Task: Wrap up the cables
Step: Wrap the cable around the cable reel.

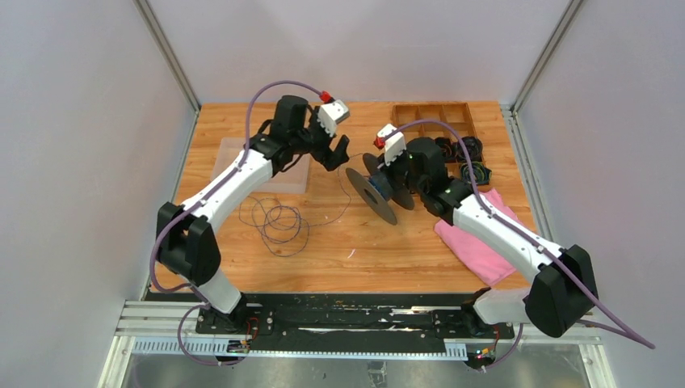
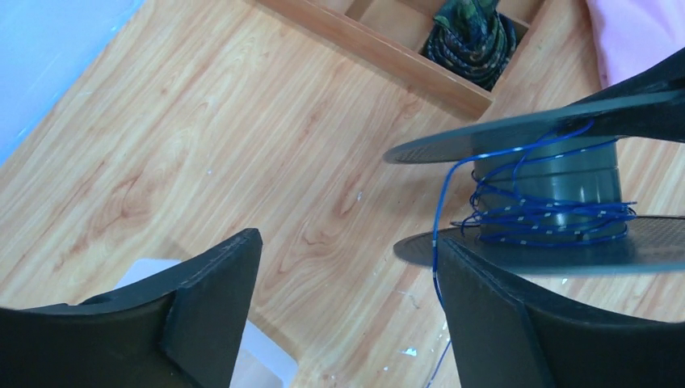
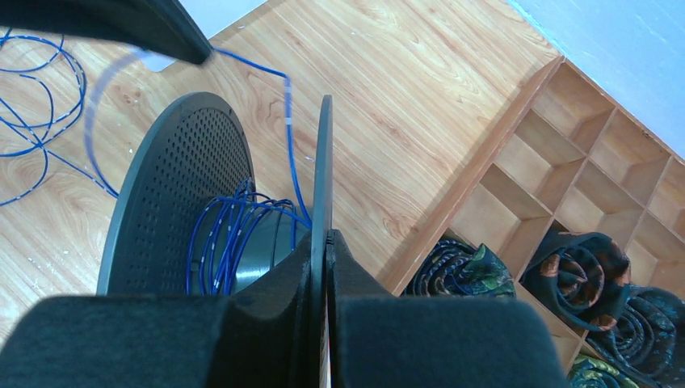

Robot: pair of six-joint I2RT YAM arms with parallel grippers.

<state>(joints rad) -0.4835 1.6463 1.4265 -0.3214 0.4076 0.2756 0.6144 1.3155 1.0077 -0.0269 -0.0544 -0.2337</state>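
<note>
The left gripper (image 1: 335, 153) hangs just beside the spool (image 1: 378, 192). Its 2 jaws stand wide apart, with nothing between them. The thin blue cable (image 1: 279, 218) lies in loose loops on the counter (image 1: 363, 255) near the left arm. From there 1 strand rises past a left jaw, I cannot tell if it touches, and reaches the spool's hub, where several turns are wound. The right gripper (image 3: 325, 242) has its jaws closed on the thin edge of 1 flange (image 3: 325, 153), so both flanges stand on edge. A wooden tray (image 1: 432, 105) with coiled bundles (image 3: 460, 271) sits behind, and a pink cloth (image 1: 476, 242) lies under the right arm.
</note>
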